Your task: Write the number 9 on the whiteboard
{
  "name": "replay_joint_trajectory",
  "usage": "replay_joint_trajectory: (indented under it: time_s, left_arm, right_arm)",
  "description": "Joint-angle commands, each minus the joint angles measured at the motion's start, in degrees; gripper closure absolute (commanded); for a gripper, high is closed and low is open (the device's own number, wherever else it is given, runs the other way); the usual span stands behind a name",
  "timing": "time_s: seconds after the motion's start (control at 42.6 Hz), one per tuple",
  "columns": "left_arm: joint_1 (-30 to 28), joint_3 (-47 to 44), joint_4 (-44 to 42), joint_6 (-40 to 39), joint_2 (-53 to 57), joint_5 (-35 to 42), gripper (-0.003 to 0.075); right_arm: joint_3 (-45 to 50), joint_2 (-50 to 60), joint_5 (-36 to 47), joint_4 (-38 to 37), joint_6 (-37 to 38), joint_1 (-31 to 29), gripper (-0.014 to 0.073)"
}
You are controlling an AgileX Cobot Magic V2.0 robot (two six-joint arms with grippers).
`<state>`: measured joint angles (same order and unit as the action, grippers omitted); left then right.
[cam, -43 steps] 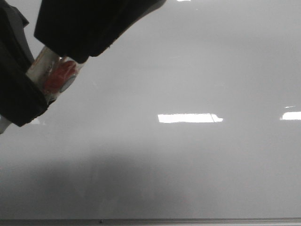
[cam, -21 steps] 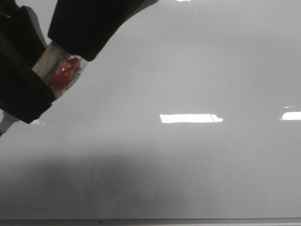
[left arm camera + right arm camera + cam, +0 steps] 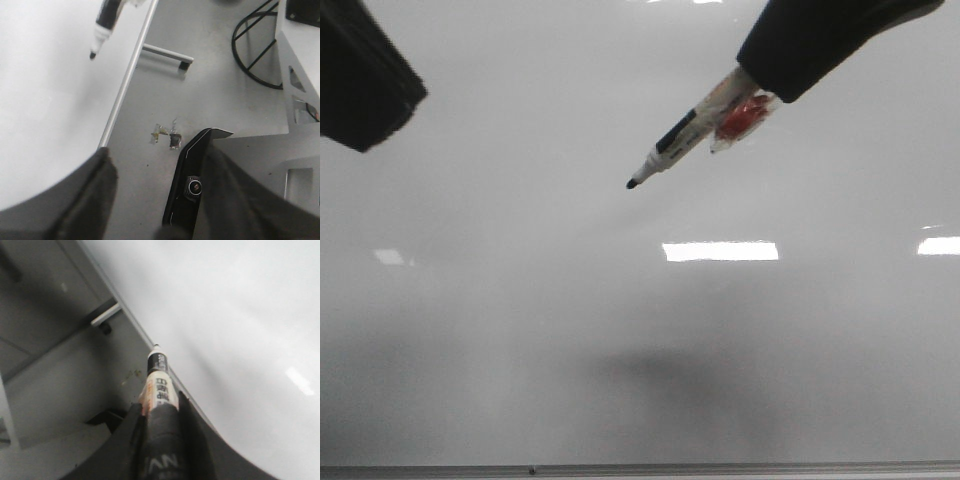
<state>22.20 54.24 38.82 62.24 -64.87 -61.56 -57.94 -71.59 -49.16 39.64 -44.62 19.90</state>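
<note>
Whiteboard (image 3: 520, 300) — glossy, pale grey, metal edge strip; no number 9 visible on it. Marker (image 3: 685, 140) — clamped in right gripper (image 3: 159, 407), black tip raised above whiteboard. Left gripper (image 3: 160, 200) — beside whiteboard's edge, fingers apart, holding nothing.

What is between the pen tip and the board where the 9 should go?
Nothing visible. The pen, held in the right end effector, points its bare tip at blank whiteboard. The left end effector sits off to the side. No 9 is drawn yet.
</note>
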Motion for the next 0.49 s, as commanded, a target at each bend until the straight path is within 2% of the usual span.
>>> replay_joint_trajectory:
  time_s: [0.0,0.023,0.188,0.375,0.469]
  left_arm:
    - [-3.0,1.5,-0.1,-3.7,3.1,-0.1,0.0694]
    - [-4.0,1.2,-0.5,-4.4,4.0,0.0,0.0736]
    - [-10.7,-2.1,-1.7,-9.7,11.3,5.4,0.0739]
    - [-18.5,-12.0,-1.3,-20.4,26.6,21.6,0.0739]
    - [-20.6,-17.4,-0.7,-21.1,34.4,27.0,0.0739]
  right_arm:
    - [0.6,1.8,7.1,5.3,-0.8,-1.2,0.0664]
    - [0.8,1.8,8.8,5.5,-0.8,-1.2,0.0664]
    - [0.9,1.8,14.4,6.1,-0.8,-0.9,0.0664]
    - [-0.3,-0.7,18.6,6.6,-0.8,-0.9,0.0664]
    - [-1.9,-3.3,19.7,6.7,-0.9,-0.9,0.0664]
